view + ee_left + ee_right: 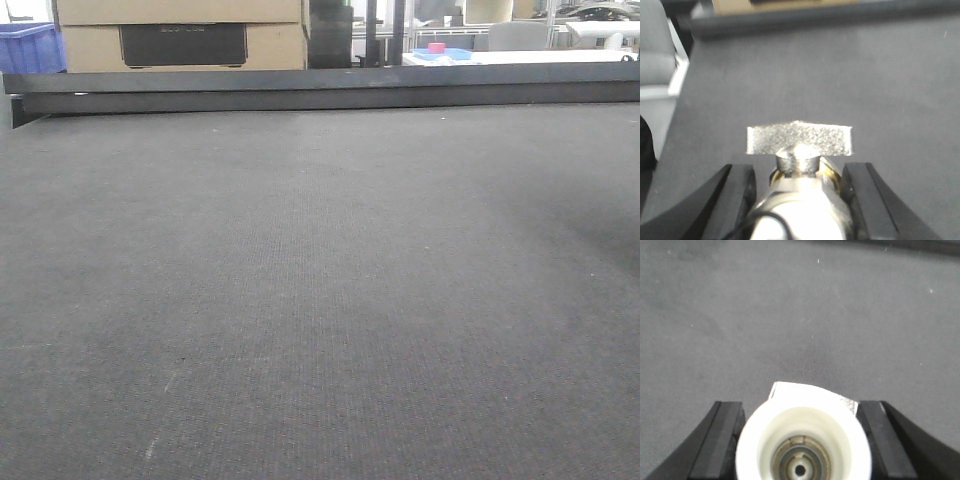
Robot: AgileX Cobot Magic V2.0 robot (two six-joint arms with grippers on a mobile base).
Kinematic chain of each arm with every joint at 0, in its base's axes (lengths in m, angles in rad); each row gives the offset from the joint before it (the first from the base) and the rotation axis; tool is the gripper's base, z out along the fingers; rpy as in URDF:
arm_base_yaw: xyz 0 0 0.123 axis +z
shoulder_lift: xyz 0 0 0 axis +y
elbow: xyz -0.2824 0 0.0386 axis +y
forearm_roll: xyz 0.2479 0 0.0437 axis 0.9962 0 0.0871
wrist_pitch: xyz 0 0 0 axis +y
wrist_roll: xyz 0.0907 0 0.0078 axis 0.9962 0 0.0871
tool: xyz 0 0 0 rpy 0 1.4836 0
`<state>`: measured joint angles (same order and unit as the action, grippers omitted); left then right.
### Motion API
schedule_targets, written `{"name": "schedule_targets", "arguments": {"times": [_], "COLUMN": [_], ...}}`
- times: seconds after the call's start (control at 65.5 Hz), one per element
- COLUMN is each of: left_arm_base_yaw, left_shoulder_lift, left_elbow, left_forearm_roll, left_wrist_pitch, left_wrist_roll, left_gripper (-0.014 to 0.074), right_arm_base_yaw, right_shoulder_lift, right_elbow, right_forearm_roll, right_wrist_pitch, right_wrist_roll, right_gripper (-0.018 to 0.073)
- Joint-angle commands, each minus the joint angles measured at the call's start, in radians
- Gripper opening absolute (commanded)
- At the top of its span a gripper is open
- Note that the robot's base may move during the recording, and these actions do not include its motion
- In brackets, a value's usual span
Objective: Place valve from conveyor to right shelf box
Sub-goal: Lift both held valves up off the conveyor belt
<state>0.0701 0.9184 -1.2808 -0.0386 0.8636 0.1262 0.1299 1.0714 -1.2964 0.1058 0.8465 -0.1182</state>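
The left gripper [800, 172] is clamped on a valve [799, 139]. Its black fingers [737, 192] press the body from both sides, and the flat grey handle sticks out ahead over the worktop [320, 300], a dark woven conveyor belt. The right gripper [801, 409] looks closed on a white-capped valve [805, 422] seen end-on, its fingers tight against the cap. From the front the belt shows no part lying on it, and neither arm is in that view. I cannot tell whether either valve is clear of the belt.

What worries me most is the hold. Both pairs of fingers bear on rounded surfaces, so a quick swing could let a valve roll or slide out and drop. The protruding handle is the next hazard, since it could catch the black rail [320, 95] at the belt's far edge, or a rail of the shelf, and twist the valve in the jaws. If a valve is only just above the belt, moving sideways before rising would drag it across the weave.

The shelf and its box are only partly in view, so the approach cannot be judged. With both arms loaded and heading right, they could also crowd each other.
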Motion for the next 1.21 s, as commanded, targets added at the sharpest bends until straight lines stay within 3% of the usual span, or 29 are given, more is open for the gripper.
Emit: {"name": "schedule_targets", "arguments": {"times": [0.0,1.192], "left_arm_base_yaw": [-0.006,-0.006], "left_shoulder_lift": [-0.013,-0.013], "left_elbow": [-0.01,-0.01], "left_forearm_roll": [-0.011,-0.009], "left_wrist_pitch": [-0.066,-0.068], "left_wrist_roll": [-0.008,-0.008], "left_gripper": [-0.0111,-0.0111], "right_arm_base_yaw": [-0.001,-0.001], "right_shoulder_lift": [-0.019,-0.019], "right_elbow": [-0.018,-0.018], "right_forearm_roll": [-0.001,-0.001], "right_wrist_pitch": [-0.062,-0.068], "right_wrist_roll": [-0.003,-0.003], "right_gripper": [-0.0153,-0.0153]}}
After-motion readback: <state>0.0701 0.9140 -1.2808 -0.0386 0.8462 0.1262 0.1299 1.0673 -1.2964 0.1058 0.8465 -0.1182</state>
